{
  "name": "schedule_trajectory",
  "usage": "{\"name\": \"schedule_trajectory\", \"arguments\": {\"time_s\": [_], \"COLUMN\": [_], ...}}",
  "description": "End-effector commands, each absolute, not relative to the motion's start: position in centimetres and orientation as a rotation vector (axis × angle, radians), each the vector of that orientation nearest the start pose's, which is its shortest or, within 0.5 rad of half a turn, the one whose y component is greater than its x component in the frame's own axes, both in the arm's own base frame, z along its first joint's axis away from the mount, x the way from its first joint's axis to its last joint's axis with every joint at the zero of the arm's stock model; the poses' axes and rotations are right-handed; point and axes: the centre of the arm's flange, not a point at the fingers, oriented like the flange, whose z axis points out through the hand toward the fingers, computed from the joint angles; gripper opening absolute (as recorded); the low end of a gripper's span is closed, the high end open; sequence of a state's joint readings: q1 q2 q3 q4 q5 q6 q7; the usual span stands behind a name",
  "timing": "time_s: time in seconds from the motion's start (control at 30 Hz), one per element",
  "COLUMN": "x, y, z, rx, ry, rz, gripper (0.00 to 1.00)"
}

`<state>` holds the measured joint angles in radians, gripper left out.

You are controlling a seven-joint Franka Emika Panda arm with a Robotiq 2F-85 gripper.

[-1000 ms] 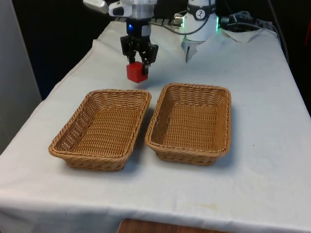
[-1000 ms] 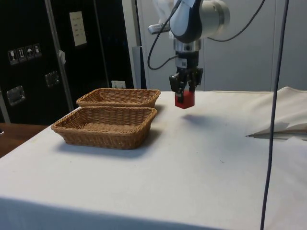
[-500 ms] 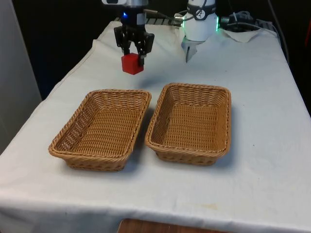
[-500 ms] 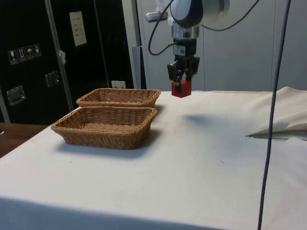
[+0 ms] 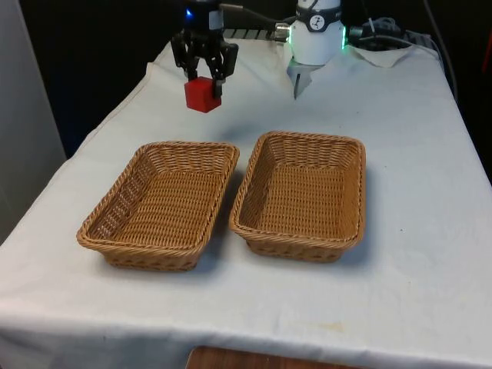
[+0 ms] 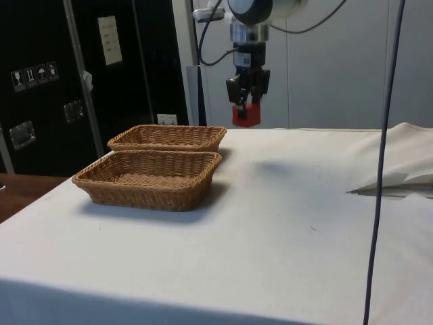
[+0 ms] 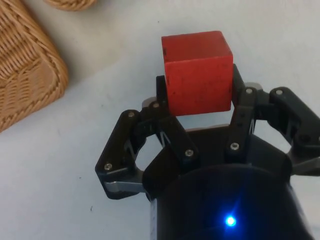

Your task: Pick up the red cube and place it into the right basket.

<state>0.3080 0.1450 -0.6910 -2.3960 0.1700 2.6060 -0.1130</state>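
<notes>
My gripper (image 5: pixel 204 78) is shut on the red cube (image 5: pixel 202 94), which hangs in the air above the far part of the table, beyond the basket on the front view's left (image 5: pixel 131 192). The basket on the front view's right (image 5: pixel 355 192) sits beside it, also empty. In the side view the cube (image 6: pixel 245 115) hangs under the gripper (image 6: pixel 246 103), well above the cloth and past the far basket (image 6: pixel 169 137). The wrist view has the cube (image 7: pixel 196 72) clamped between the two black fingers (image 7: pixel 165 107), with a basket corner (image 7: pixel 30 75) below on the cloth.
Two wicker baskets lie side by side in the table's middle. A crumpled white cloth and cables (image 5: pixel 384 38) lie at the far end on the front view's right. A cable (image 6: pixel 382 162) hangs down in the side view.
The gripper has risen with the red cube and moved towards the front view's left, away from the right basket.
</notes>
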Motion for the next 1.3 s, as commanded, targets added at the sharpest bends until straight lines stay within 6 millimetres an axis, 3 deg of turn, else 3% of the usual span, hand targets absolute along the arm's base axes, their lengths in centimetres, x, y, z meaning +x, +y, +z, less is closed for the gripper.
{"name": "schedule_trajectory", "arguments": {"time_s": [0.0,0.8,1.03,1.27], "x": [47.4,53.9,56.5,57.6], "y": [-19.8,-20.4,-20.1,-20.1], "z": [28.2,29.5,28.9,27.9], "rx": [-3.106,-3.164,-3.160,-3.148], "ry": [0.624,0.595,0.587,0.594], "rz": [-0.141,-0.045,-0.045,-0.085], "gripper": [0.05,0.05,0.05,0.05]}}
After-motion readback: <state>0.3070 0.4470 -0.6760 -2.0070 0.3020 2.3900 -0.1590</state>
